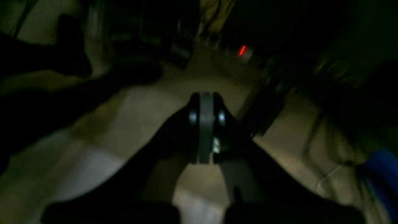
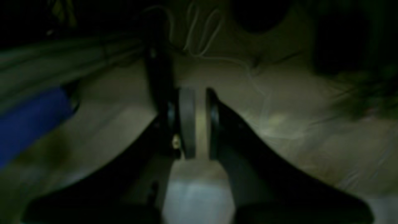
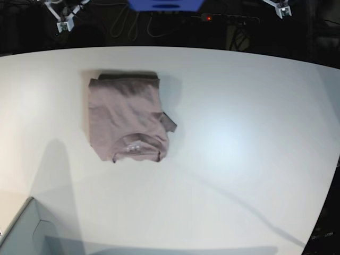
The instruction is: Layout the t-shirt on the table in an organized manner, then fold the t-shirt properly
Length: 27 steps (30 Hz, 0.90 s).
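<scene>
The mauve t-shirt [image 3: 125, 119] lies folded into a rough rectangle on the left half of the white table [image 3: 239, 149]. Its collar faces the near edge, and a small flap of cloth sticks out on its right side. No arm reaches over the table in the base view. The left wrist view is dark and blurred; my left gripper [image 1: 205, 96] is shut, pads pressed together, holding nothing. In the right wrist view my right gripper [image 2: 198, 93] shows a narrow gap between its fingers with nothing in it. The t-shirt appears in neither wrist view.
A pale grey-green box corner [image 3: 26, 228] sits at the table's near left. Behind the far edge are a blue object [image 3: 164, 4], cables and a red light [image 3: 209, 18]. Both wrist views show a dim beige floor and something blue [image 2: 28, 118].
</scene>
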Available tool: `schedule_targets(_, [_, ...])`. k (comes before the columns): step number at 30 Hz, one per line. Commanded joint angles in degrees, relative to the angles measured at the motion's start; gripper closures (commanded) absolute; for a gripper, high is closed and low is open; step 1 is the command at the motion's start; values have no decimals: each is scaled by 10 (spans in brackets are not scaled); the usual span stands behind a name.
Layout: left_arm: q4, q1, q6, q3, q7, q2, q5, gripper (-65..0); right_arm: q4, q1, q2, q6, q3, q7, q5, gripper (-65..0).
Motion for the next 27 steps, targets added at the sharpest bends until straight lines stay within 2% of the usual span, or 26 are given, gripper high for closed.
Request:
schedule_targets(1, [-39, -18, 2, 8, -6, -4, 6, 0, -30, 13, 11, 1, -8, 6, 3, -52])
schedule_targets(3, [-154, -69, 2, 42, -8, -10, 6, 0, -121, 43, 30, -1, -22, 26, 1, -48])
schedule_targets(6, [-310, -153, -1, 87, -35, -21, 6, 0, -230, 76, 39, -3, -28, 100, -2, -48])
schedule_targets(8, [-413, -199, -35, 134, -90, -22, 6, 0, -282, 90, 43, -5, -28, 164, -18, -47])
schedule_targets(9, [-464, -220, -57, 156, -122, -22, 6, 0, -305, 94, 43, -17, -28, 192, -30, -47])
schedule_targets(12, [-586, -277, -103, 202, -187, -16, 1, 0, -347, 101, 40, -90, -28, 259, -54, -47])
schedule_targets(15, [-662, -318, -114, 216, -231, 1, 6, 0, -399, 114, 39, -174, -28, 340, -88, -46])
schedule_targets(18, [-669, -339, -114, 217, -233, 0, 6, 0, -452, 126, 43, -235, -35, 410, -133, 0])
schedule_targets(23, [-670, -356, -119, 218, -226, -10, 6, 0, -498, 128, 56, -375, -40, 454, -194, 0])
schedule_targets(25, [-670, -360, -119, 218, -226, -13, 6, 0, -498, 125, 60, -397, -40, 460, -196, 0])
schedule_targets(27, [-669, -360, -119, 218, -226, -15, 7, 0, -498, 125, 61, -401, -40, 459, -197, 0])
